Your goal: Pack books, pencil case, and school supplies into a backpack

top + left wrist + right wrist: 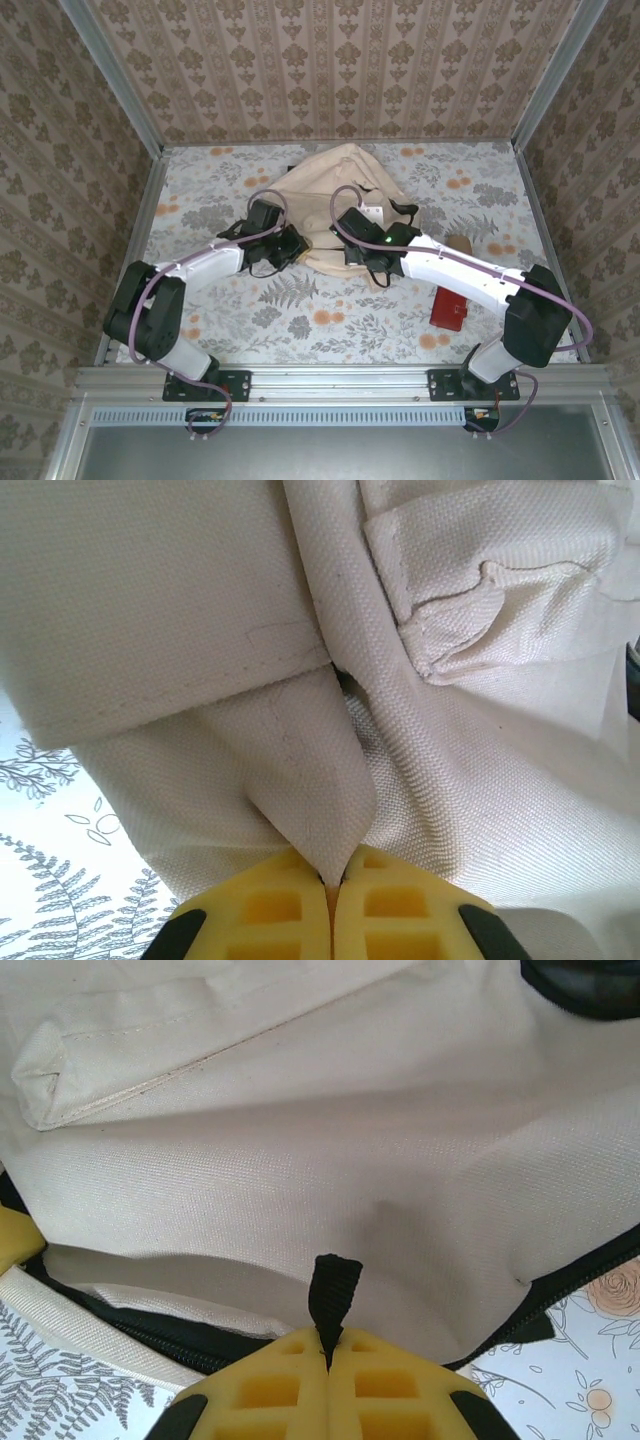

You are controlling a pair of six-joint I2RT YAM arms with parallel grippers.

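Note:
The cream backpack [340, 185] lies at the table's middle, its near edge between my two grippers. My left gripper [292, 248] is shut on a pointed fold of the backpack's cream fabric [310, 790]; its yellow fingertips [270, 895] meet around the fold. My right gripper [358, 252] is shut on a short black strap tab [333, 1285] at the bag's dark zipper [150, 1335], with cream cloth [350, 1130] behind it. The books are out of view. A sliver of yellow [14, 1240] shows at the left edge of the right wrist view; I cannot tell what it is.
A small red squarish pouch [448, 309] lies on the floral table cover [300, 320] beside the right arm's base. A small brown item [460, 243] sits right of the backpack. Patterned walls and metal rails [148, 215] close in the table.

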